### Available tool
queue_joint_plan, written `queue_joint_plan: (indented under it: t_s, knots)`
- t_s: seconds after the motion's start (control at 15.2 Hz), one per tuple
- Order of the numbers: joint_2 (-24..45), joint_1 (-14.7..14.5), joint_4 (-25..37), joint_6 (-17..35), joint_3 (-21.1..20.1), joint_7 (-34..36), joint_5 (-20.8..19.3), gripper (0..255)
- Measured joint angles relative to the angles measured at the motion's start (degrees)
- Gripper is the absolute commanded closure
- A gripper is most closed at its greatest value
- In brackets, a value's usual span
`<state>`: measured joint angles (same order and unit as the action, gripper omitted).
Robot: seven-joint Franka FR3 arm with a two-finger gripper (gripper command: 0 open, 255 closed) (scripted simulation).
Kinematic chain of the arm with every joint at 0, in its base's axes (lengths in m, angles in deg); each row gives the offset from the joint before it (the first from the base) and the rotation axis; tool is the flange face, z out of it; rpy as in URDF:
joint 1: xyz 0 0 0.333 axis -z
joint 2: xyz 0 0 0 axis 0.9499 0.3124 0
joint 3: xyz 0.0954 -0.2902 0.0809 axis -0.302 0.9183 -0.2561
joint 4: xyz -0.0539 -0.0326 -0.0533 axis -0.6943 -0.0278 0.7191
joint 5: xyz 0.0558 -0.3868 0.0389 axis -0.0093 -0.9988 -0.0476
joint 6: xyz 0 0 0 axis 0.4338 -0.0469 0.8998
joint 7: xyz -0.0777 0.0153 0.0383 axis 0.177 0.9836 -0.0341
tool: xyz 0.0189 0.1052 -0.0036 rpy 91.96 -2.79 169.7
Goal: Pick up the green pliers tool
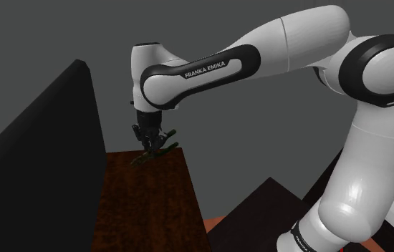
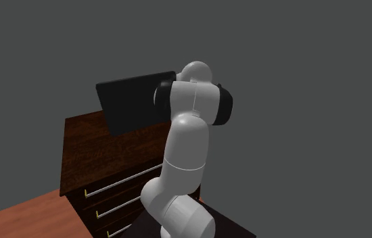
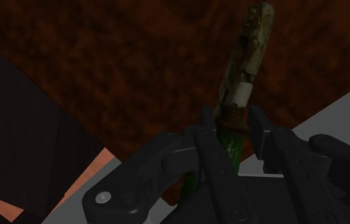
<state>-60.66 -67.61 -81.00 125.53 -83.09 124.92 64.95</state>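
Note:
The green pliers [image 1: 158, 151] are a slim, worn tool with dark green handles and a mottled pale end [image 3: 249, 60]. My black gripper [image 1: 149, 137] points down over the far end of the dark wooden dresser top [image 1: 145, 207] and is shut on the pliers. In the wrist view the gripper [image 3: 232, 132] clasps the green handle part [image 3: 232, 145] between both fingers, and the pale end sticks out beyond the fingertips over the wood [image 3: 104, 70]. The pliers lie tilted; I cannot tell whether their low tip touches the top.
A tall black panel [image 1: 38, 157] stands along the shoulder view's left side of the dresser, also seen behind the arm [image 2: 134, 101]. The dresser [image 2: 110, 152] has several drawers with metal handles. Reddish floor [image 2: 29, 216] lies beside it. Grey walls surround.

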Motion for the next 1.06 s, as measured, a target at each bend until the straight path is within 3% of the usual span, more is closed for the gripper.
queue_joint_plan:
  t_s: [1.06]
  knots:
    - [-3.3,0.6,6.9,-10.5,-0.8,-1.1,2.2,255]
